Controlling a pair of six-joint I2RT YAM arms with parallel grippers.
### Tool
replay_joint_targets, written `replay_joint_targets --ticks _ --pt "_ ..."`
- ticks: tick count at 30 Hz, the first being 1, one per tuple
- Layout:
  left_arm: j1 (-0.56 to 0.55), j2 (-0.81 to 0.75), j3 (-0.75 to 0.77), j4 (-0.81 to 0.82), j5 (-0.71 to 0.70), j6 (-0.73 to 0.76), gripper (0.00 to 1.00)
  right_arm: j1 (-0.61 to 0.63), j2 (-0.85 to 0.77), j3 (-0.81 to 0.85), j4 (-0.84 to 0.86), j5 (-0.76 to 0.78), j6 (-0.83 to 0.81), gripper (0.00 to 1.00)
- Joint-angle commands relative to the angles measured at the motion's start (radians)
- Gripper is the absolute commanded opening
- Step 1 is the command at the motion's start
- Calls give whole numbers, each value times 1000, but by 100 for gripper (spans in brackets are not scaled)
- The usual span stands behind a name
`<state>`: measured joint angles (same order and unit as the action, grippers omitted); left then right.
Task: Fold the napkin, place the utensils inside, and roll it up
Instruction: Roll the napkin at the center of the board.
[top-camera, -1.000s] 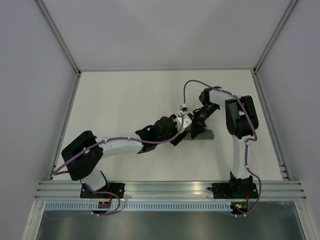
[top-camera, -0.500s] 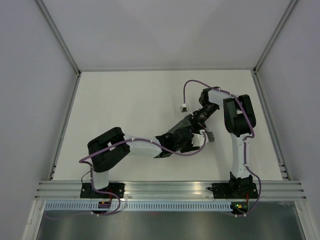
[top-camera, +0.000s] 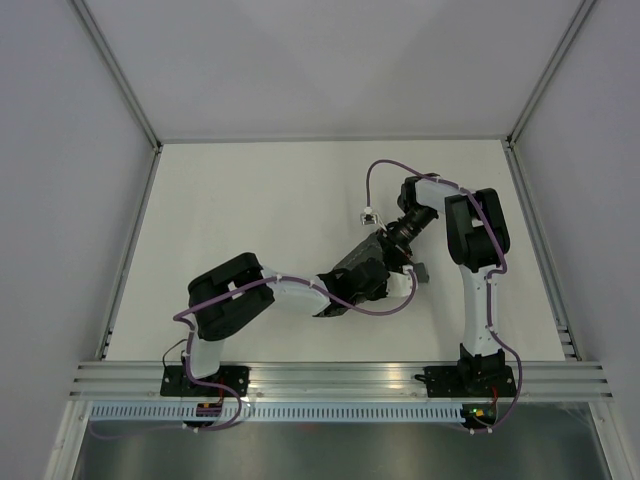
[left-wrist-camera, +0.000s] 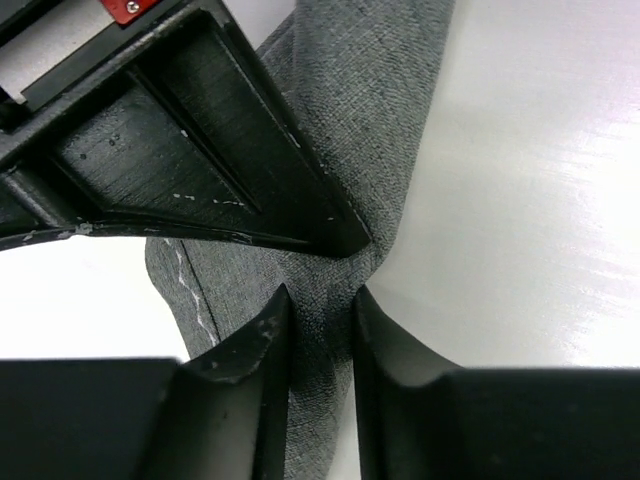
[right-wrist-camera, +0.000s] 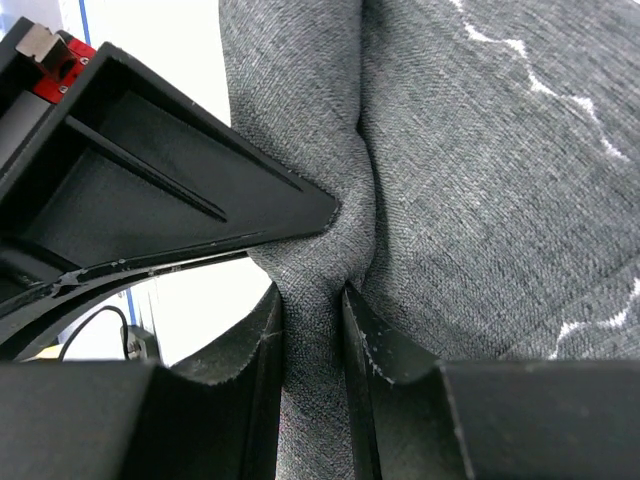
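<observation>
We count one napkin (left-wrist-camera: 375, 110), two arms. White table (top-camera: 250, 200), pale walls around, metal rail along near edge. Napkin sits bunched right of table centre. Left fingers (left-wrist-camera: 255, 345) pinch its fold; right fingers (right-wrist-camera: 372, 352) clamp same cloth just beside them.

The napkin (left-wrist-camera: 370, 130) is matt coarse-woven cloth; the left end effector (left-wrist-camera: 320, 300) has scuffed matt plastic fingers (left-wrist-camera: 235, 390); the worktop (left-wrist-camera: 540, 220) is smooth, slightly glossy.
</observation>
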<state>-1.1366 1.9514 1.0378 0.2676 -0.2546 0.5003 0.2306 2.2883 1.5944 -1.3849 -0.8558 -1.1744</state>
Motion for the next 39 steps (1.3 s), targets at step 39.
replay_joint_targets --ticks 39 --pt "237 221 404 -668 719 -227 20 -338 -416 -77 105 -246 -2 55"
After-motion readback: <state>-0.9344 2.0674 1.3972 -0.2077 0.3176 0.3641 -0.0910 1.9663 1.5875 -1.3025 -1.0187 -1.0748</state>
